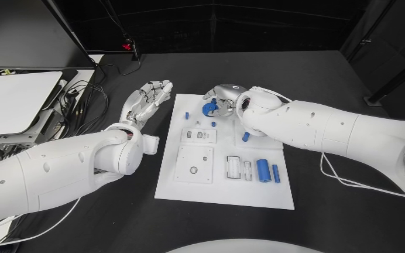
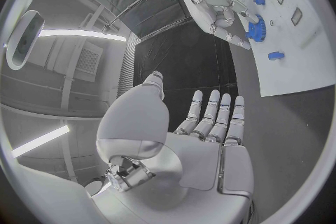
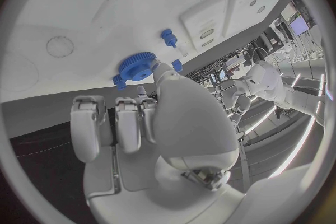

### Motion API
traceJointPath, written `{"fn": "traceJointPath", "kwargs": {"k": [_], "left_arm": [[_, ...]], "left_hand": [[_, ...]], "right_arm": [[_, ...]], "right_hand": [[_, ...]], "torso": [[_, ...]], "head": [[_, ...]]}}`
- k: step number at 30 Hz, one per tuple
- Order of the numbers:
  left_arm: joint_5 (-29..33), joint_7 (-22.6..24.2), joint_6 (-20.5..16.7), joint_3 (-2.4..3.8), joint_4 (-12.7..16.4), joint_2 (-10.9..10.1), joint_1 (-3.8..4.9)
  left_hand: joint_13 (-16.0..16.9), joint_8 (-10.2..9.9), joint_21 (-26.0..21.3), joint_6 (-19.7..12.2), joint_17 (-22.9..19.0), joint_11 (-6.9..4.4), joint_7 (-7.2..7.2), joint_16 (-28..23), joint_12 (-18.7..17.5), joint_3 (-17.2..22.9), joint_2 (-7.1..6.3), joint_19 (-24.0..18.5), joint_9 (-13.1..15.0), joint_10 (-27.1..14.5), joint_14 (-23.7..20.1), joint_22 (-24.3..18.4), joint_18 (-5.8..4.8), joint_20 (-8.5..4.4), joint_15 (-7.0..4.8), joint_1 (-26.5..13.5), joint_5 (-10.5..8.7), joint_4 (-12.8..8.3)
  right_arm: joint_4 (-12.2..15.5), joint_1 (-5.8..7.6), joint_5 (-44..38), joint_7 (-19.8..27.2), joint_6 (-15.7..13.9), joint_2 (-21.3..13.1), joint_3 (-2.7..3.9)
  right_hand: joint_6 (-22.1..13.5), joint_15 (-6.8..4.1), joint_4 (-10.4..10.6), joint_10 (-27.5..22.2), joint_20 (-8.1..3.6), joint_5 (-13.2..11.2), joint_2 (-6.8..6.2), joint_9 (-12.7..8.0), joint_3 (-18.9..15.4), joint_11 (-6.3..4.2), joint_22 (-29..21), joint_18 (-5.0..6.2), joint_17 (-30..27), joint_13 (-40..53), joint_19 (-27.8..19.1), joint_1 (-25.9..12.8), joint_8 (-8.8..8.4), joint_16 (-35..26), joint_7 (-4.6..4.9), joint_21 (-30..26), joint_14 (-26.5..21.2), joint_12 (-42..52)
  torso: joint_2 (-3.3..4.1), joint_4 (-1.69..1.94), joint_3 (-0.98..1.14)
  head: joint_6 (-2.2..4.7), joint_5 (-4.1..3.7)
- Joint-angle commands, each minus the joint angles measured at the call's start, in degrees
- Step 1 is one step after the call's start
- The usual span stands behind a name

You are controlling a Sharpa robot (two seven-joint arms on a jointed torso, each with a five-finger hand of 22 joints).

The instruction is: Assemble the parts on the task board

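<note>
Blue gear pinched by right hand near board's far edge; left hand spread, empty, beside board.

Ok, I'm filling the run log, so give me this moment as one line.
right hand: fingers at blue gear, far end of task board | left hand: open, beside board, holding nothing
</note>
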Motion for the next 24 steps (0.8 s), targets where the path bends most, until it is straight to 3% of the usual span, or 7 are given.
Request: {"fn": "traceJointPath", "kwargs": {"k": [1,6,10,12,18,24], "left_arm": [[-0.36,18.39,0.55,0.04,0.06,-0.04,0.07],[-0.36,18.34,0.64,0.01,0.01,-0.06,0.06],[-0.36,18.31,0.66,-0.03,-0.17,-0.05,0.03],[-0.36,18.31,0.69,-0.04,-0.29,0.06,0.0],[-0.35,18.3,0.79,-0.05,-0.79,0.48,-0.11],[-0.35,18.34,0.83,-0.05,-1.25,0.72,-0.26]], "left_hand": [[0.0,-0.25,0.31,0.39,0.09,0.36,9.14,0.29,0.21,0.37,0.7,0.04,-0.06,0.03,0.02,0.08,0.51,0.43,0.23,0.01,0.36,0.12],[0.0,-0.26,0.35,0.41,0.09,0.37,9.14,0.31,0.22,0.36,0.82,0.05,-0.05,0.03,0.04,0.11,0.51,0.46,0.25,0.06,0.4,0.11],[0.0,-0.26,0.35,0.41,0.09,0.37,9.14,0.31,0.22,0.36,0.82,0.05,-0.05,0.03,0.04,0.11,0.51,0.46,0.25,0.06,0.4,0.11],[0.0,-0.26,0.35,0.41,0.09,0.37,9.14,0.31,0.22,0.36,0.82,0.05,-0.05,0.03,0.04,0.11,0.51,0.46,0.25,0.06,0.4,0.11],[0.0,-0.26,0.35,0.41,0.09,0.37,9.14,0.31,0.22,0.36,0.82,0.05,-0.05,0.03,0.04,0.11,0.51,0.46,0.25,0.06,0.4,0.11],[0.0,-0.27,0.38,0.42,0.09,0.37,9.14,0.32,0.22,0.34,0.88,0.05,-0.05,0.04,0.05,0.14,0.51,0.48,0.27,0.1,0.43,0.1]], "right_arm": [[0.95,0.0,3.52,2.72,-3.37,-0.7,-0.08],[4.45,0.01,10.79,8.08,-11.19,-3.61,-0.06],[9.51,0.13,19.02,12.55,-16.8,-8.18,-0.03],[12.3,0.44,23.4,15.01,-18.44,-11.18,-0.01],[17.93,1.16,31.45,20.6,-19.53,-19.72,-0.02],[19.73,1.28,32.21,21.07,-18.63,-26.19,-0.12]], "right_hand": [[-2.3,-0.74,2.38,6.11,-0.75,-1.27,-1.47,-0.15,-1.54,-0.65,15.07,-0.86,15.09,15.08,6.07,0.02,-0.27,0.14,-0.26,0.19,5.98,0.15],[-1.33,-1.01,4.68,6.11,-1.2,-1.35,-1.89,0.05,-2.7,-0.93,15.07,-0.86,15.09,15.08,6.07,0.28,0.14,0.14,0.52,0.19,5.98,0.15],[2.69,-1.18,4.75,6.11,-1.43,-0.46,-0.34,0.52,-2.73,-0.71,15.07,-0.86,15.09,15.08,6.07,-0.37,1.11,0.14,1.59,0.19,5.98,0.15],[6.67,-1.15,4.7,6.11,-1.48,-0.14,0.29,0.96,-2.83,-0.32,15.07,-0.86,15.09,15.08,6.07,-1.0,2.09,0.14,2.17,0.19,5.98,0.15],[10.96,-0.48,4.65,6.11,-1.03,-0.45,1.13,1.41,-3.67,0.87,15.07,-0.86,15.09,15.08,6.07,-2.92,3.64,0.14,3.66,0.19,5.98,0.15],[13.41,0.18,4.34,6.11,-0.48,-1.03,1.87,1.54,-3.8,1.72,15.07,-0.86,15.09,15.08,6.07,-2.23,4.32,0.14,4.27,0.19,5.98,0.15]], "torso": [[-0.01,-0.01,0.02],[-0.04,0.01,0.04],[-0.17,-0.15,-0.09],[-0.25,-0.15,-0.15],[-0.39,-0.3,-0.21],[-0.65,-0.73,-0.31]], "head": [[-0.04,0.18],[0.02,0.13],[0.0,-0.25],[0.07,-0.69],[0.2,-2.02],[0.08,-3.33]]}}
